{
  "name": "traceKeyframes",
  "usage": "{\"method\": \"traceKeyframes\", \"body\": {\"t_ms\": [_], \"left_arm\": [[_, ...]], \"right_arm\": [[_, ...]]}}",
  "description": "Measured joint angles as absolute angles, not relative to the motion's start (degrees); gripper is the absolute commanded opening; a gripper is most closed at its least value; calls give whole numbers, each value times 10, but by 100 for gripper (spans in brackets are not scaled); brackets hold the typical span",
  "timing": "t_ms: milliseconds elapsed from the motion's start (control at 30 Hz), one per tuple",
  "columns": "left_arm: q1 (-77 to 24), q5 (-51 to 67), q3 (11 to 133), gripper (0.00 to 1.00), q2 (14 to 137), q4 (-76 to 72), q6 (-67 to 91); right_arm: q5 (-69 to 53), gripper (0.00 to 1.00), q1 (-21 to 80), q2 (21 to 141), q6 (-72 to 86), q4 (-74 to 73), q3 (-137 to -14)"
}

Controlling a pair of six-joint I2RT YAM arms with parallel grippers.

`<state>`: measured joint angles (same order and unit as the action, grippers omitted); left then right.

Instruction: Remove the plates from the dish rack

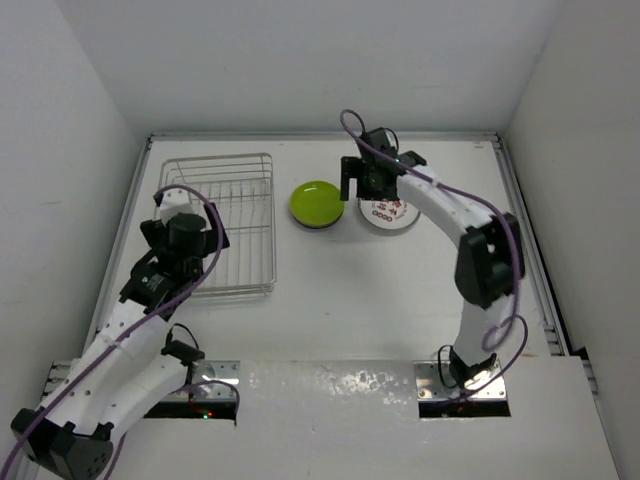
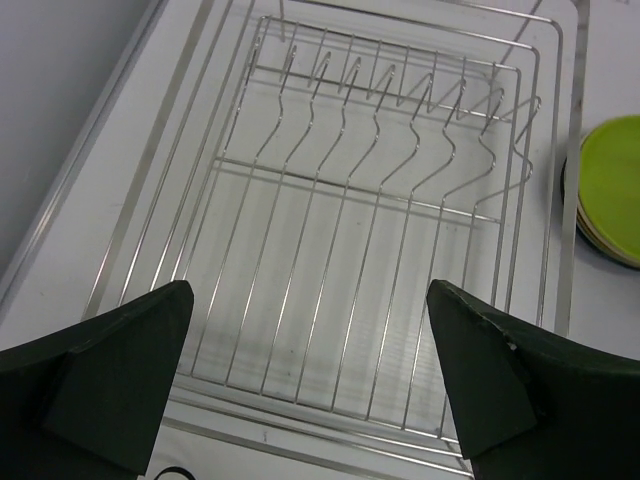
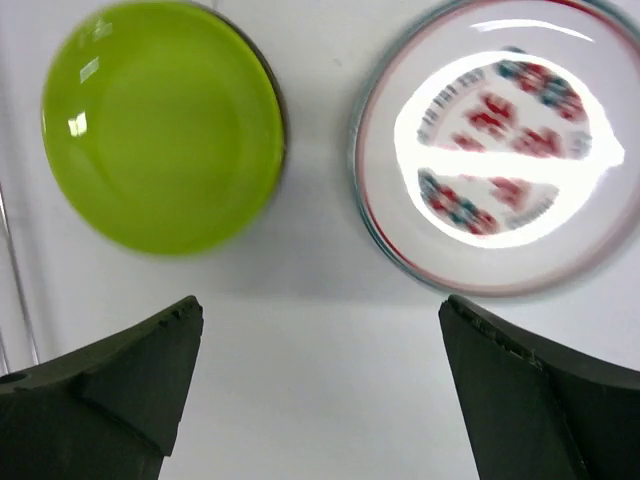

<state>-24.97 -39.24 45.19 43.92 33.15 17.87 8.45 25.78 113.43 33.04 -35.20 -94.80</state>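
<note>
Rack [image 1: 240, 200]: stood on the left part of the table [image 1: 400, 300], every slot bare in the overhead and left wrist views (not one plate left standing in it).
Green plate [image 3: 160, 125]: lay flat just right of the rack, apart from it; looked to top a small pile, with other rims peeping out beneath it in the left wrist view.
White plate [image 3: 500, 150]: lay flat beside the green one, close but not touching, red and dark marks facing up.
Other plates: could not be told apart; judged to be stacked under the green one.
Left gripper [image 2: 308, 330]: hung over the near end of the rack, fingers spread wide, nothing between them.
Right gripper [image 3: 320, 330]: hovered above the gap between the two plates, fingers spread, nothing held.
Done: the unloading itself, judging by the bare rack.
Left: little or nothing; perhaps only drawing both arms clear.
</note>
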Motion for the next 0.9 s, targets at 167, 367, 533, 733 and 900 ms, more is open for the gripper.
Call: {"method": "traceKeyframes", "body": {"t_ms": [167, 367, 533, 733, 900], "left_arm": [[-135, -305, 444, 100, 434, 301, 171], [-75, -245, 442, 100, 441, 288, 163], [-74, -238, 436, 100, 406, 285, 163], [-74, -238, 434, 100, 364, 284, 164], [-74, -237, 434, 100, 356, 284, 164]], "right_arm": [[164, 99, 282, 892, 258, -346, -771], [284, 99, 286, 588, 194, -334, -585], [369, 99, 284, 456, 173, -395, -517], [398, 99, 284, 377, 171, -473, -498], [401, 99, 284, 342, 171, -502, -491]]}}
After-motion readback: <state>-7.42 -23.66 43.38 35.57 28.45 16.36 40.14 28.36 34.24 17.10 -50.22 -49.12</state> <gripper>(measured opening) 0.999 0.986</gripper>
